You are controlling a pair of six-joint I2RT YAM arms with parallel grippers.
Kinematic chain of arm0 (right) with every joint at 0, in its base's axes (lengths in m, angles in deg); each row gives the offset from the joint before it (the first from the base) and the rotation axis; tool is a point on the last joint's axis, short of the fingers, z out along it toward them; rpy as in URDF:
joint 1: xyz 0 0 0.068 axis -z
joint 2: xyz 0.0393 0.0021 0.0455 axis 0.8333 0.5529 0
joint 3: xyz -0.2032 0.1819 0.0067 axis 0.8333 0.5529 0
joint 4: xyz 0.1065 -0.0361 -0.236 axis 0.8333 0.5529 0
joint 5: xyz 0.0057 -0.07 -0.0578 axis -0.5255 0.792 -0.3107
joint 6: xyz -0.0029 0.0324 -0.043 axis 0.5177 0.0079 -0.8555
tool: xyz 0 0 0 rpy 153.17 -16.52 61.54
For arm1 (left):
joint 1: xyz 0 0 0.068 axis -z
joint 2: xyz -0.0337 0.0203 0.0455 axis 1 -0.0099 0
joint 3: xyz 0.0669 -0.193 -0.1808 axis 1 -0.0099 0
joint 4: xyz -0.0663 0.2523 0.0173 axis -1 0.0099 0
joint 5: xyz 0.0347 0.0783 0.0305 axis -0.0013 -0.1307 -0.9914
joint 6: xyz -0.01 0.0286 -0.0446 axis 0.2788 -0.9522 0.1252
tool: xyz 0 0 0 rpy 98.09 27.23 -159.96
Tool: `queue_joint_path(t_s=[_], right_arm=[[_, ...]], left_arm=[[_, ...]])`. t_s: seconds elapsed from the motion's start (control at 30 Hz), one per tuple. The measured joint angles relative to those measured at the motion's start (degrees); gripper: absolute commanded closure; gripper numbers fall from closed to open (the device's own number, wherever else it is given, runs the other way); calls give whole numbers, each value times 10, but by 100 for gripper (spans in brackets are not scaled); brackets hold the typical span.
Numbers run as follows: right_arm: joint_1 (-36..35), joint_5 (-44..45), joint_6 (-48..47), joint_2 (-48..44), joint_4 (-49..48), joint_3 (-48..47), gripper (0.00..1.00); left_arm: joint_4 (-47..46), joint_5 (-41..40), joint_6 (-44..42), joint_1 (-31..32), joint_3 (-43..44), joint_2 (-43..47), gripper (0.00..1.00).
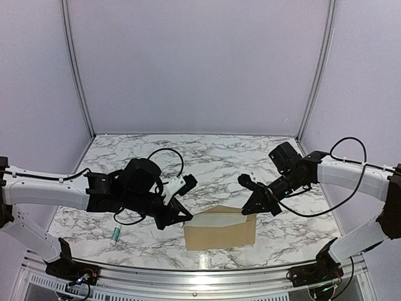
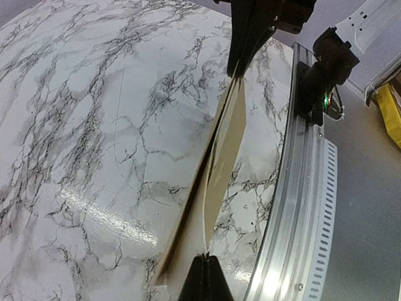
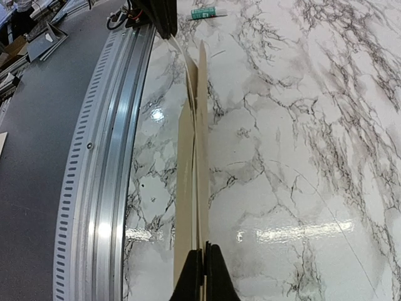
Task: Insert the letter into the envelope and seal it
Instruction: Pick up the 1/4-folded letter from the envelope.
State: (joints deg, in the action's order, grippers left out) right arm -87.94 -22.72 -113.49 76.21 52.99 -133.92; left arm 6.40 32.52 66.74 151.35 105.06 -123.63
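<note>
The tan-brown envelope (image 1: 219, 236) stands on its long edge near the table's front, its mouth upward. The pale letter (image 1: 216, 217) shows above its front panel, between the brown sheets. My left gripper (image 1: 187, 216) is shut at the upper left corner. In the left wrist view the letter's thin white edge (image 2: 204, 219) runs straight into my left gripper (image 2: 210, 262), with the envelope (image 2: 229, 132) around it. My right gripper (image 1: 255, 210) is shut on the upper right corner. In the right wrist view my right gripper (image 3: 205, 251) pinches the envelope (image 3: 186, 188), with the letter's edge (image 3: 189, 66) beside it.
A small green tube (image 1: 116, 235) lies on the marble at the front left, also seen as the tube (image 3: 205, 12) in the right wrist view. The metal rail (image 1: 200, 273) runs along the table's near edge, just in front of the envelope.
</note>
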Motion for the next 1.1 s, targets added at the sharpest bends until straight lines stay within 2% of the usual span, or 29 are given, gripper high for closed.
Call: queue_joint_path(t_s=[0.13,0.33,0.47,0.7,0.87,1.03,1.1], right_arm=[[1,0,7,0,-3,0,100],[3,-6,11,0,-4,0,100],[3,-20,-1,10,12,-3,86],[2,-51,-32,82,58,-52,87],[-3,-65,-40,115,75,-68,71],[-5,-75,-52,126,95,-68,66],[-4,-74,-50,124,96,-68,60]], left_arm=[[-49,1,17,0,-36,-7,100],[-106,8,25,0,-45,-25,100],[-126,21,24,0,-42,-51,100],[-132,38,16,0,-22,-77,100],[-140,44,16,3,-19,-102,100],[-142,41,17,6,-16,-128,100],[-148,34,22,6,-10,-142,100]])
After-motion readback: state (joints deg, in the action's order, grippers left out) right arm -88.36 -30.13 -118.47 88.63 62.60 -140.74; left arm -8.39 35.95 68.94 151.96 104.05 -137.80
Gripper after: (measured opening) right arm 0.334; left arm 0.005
